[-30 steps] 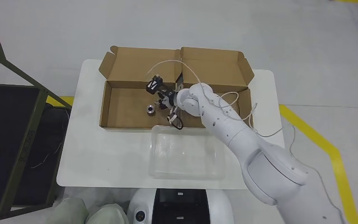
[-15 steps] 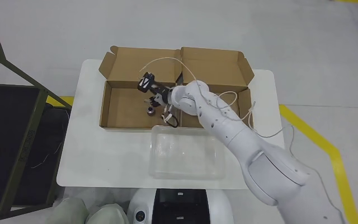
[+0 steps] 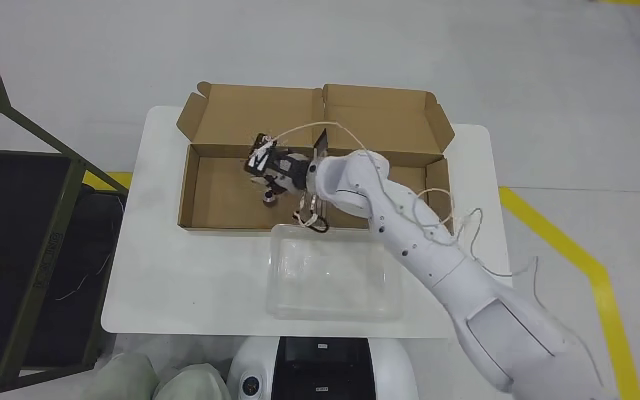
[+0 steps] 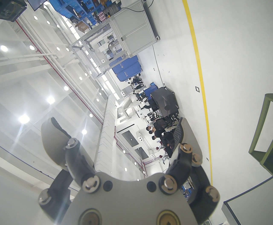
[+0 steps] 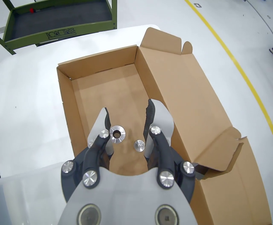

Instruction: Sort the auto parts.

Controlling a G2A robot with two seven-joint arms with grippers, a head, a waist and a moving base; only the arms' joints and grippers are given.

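My right gripper (image 5: pixel 128 106) hangs open above the floor of an open cardboard box (image 5: pixel 98 85). Between its fingers lie two silver metal parts: a flanged ring with a centre hole (image 5: pixel 116 134), close to one finger, and a small round cap (image 5: pixel 139 145) near the other. Seen from the top view, this gripper (image 3: pixel 268 168) is over the box's left compartment (image 3: pixel 215 190), just above a metal part (image 3: pixel 269 196). My left gripper (image 4: pixel 116 127) is open, holds nothing, and points level out into the room.
A clear plastic tray (image 3: pixel 275 270) sits on the white table (image 3: pixel 150 260) just in front of the box. The box's lid flaps (image 3: pixel 320 110) stand open at the back. A green cart (image 5: pixel 57 15) is beside the table.
The right gripper has risen higher above the box's left compartment and now sits over the metal parts. It stayed open.
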